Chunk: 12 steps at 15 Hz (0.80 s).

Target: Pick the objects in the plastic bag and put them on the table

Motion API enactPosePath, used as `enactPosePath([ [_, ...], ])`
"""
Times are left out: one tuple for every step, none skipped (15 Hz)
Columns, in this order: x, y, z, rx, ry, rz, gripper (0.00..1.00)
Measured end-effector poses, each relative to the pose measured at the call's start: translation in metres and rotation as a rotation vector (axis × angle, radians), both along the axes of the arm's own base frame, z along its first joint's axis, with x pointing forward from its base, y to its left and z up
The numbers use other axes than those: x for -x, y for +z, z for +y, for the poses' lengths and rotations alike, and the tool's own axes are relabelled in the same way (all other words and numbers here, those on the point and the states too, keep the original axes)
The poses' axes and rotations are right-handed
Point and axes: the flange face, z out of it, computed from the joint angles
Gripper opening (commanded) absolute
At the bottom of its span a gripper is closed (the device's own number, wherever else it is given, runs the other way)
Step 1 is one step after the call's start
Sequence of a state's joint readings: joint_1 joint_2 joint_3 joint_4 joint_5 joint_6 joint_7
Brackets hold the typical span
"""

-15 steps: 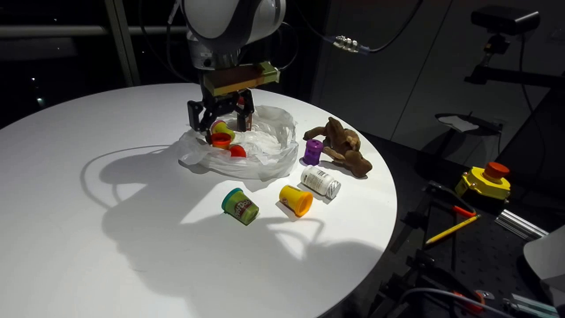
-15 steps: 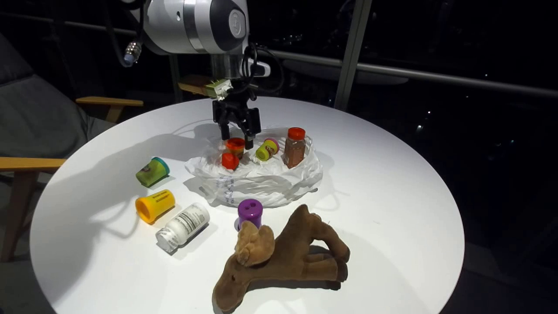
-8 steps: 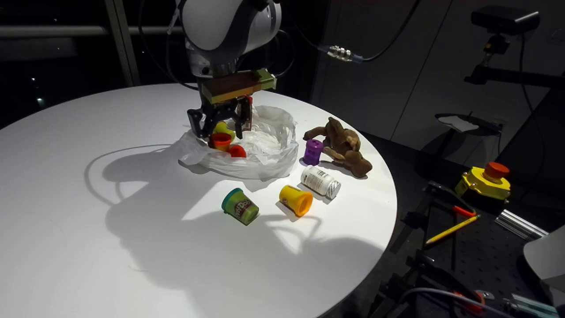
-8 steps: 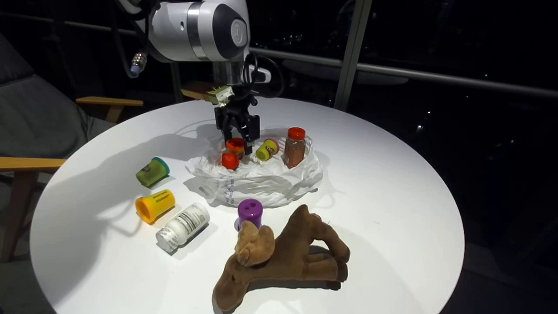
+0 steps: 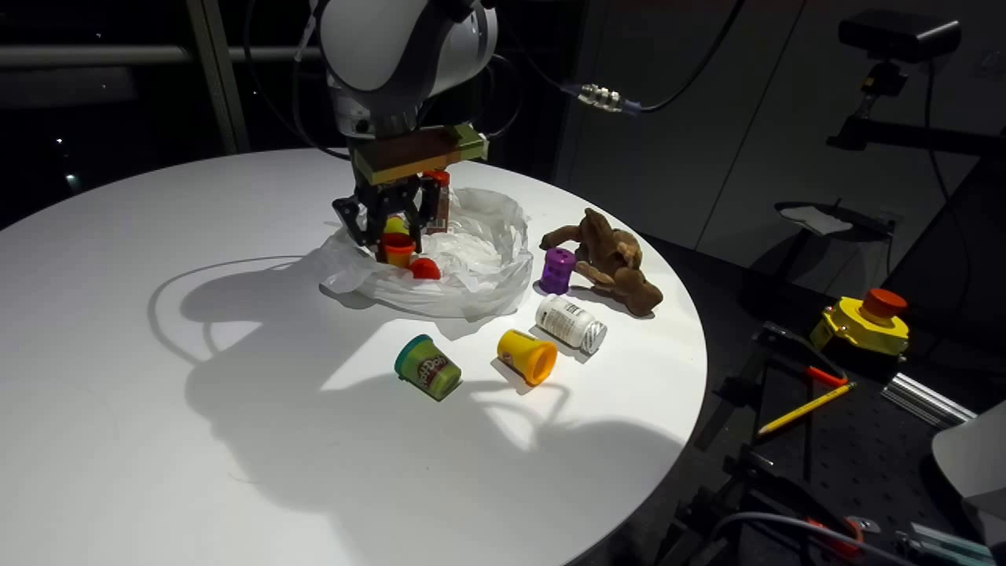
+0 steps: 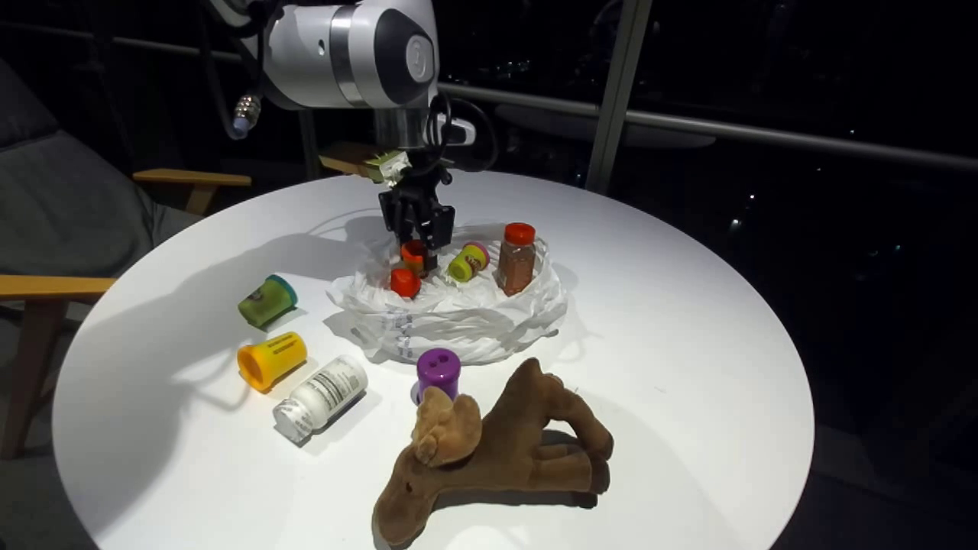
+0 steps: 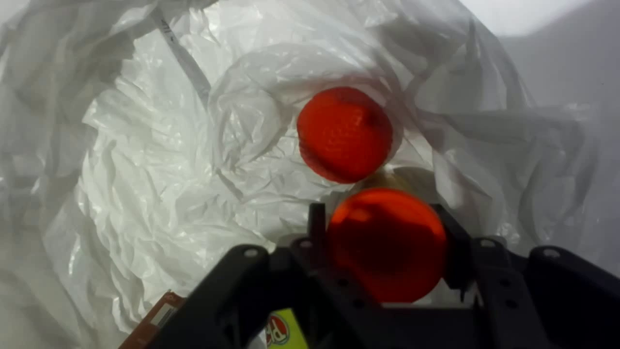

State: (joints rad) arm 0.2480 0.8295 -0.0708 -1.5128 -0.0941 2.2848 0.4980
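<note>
The red-topped tub point(image 7: 387, 257) is inside the plastic bag point(image 6: 466, 336), nudged slightly over the last second as the gripper point(image 7: 382, 235) narrowed; its jaws, partly closed, now meet the tub on both sides. That suggests a grasp, with lifting to follow. The red rounded piece point(image 7: 345, 135), yellow-green tub point(image 6: 468, 263) and red-lidded jar point(image 6: 517, 263) also await transfer to the tabletop point(image 6: 672, 397).

Brn plush point(image 6: 497, 458), purp canister point(image 6: 438, 373), red-org cup point(image 7: 387, 245), wht bag point(image 6: 474, 334) w/ bluish print point(image 6: 396, 328)
</note>
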Motion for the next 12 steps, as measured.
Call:
enactPosePath([
  [-0.001, 0.005, 0.001, -0.001, -0.009, -0.006, 0.28],
  [-0.001, 0.014, 0.003, -0.001, -0.019, -0.015, 0.28],
  [0.001, 0.026, 0.006, 0.003, -0.034, -0.018, 0.28],
  [0.004, 0.039, 0.01, 0.011, -0.05, -0.012, 0.28],
  [0.011, 0.054, 0.015, 0.027, -0.07, -0.004, 0.28],
  [0.019, 0.068, 0.022, 0.05, -0.094, 0.0, 0.28],
  [0.03, 0.08, 0.029, 0.076, -0.114, 0.009, 0.28],
  [0.043, 0.09, 0.038, 0.1, -0.127, 0.023, 0.28],
  [0.058, 0.096, 0.047, 0.123, -0.133, 0.044, 0.28],
  [0.076, 0.1, 0.057, 0.141, -0.128, 0.069, 0.28],
  [0.094, 0.1, 0.067, 0.153, -0.112, 0.098, 0.28],
  [0.113, 0.096, 0.078, 0.164, -0.09, 0.124, 0.28],
])
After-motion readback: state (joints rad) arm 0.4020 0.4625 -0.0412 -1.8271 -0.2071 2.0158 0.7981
